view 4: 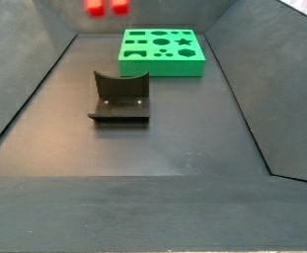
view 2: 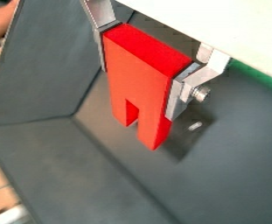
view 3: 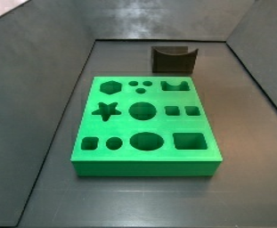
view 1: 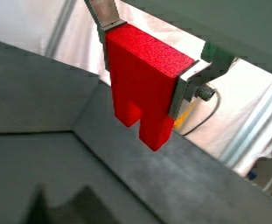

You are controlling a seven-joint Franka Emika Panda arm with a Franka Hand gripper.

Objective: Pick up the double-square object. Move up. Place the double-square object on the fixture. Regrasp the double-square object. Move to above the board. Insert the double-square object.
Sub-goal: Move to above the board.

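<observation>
My gripper [view 1: 144, 87] is shut on the double-square object [view 1: 144, 74], a bright red block held between the silver fingers with its two prongs pointing down, clear of the floor. Both wrist views show it, and the notch between the prongs is plain in a wrist view [view 2: 136, 83]. In a side view only the two red prong ends [view 4: 106, 8] show at the upper edge, high up and far from the camera. The dark fixture [view 3: 174, 61] [view 4: 118, 99] stands empty on the floor. The green board [view 3: 147, 166] [view 4: 163, 67] lies flat with its holes empty.
Dark sloping walls enclose the grey floor on all sides [view 3: 45, 107]. The fixture stands a short way from one end of the board. A white curtain and a cable [view 1: 208, 105] show beyond the wall in a wrist view.
</observation>
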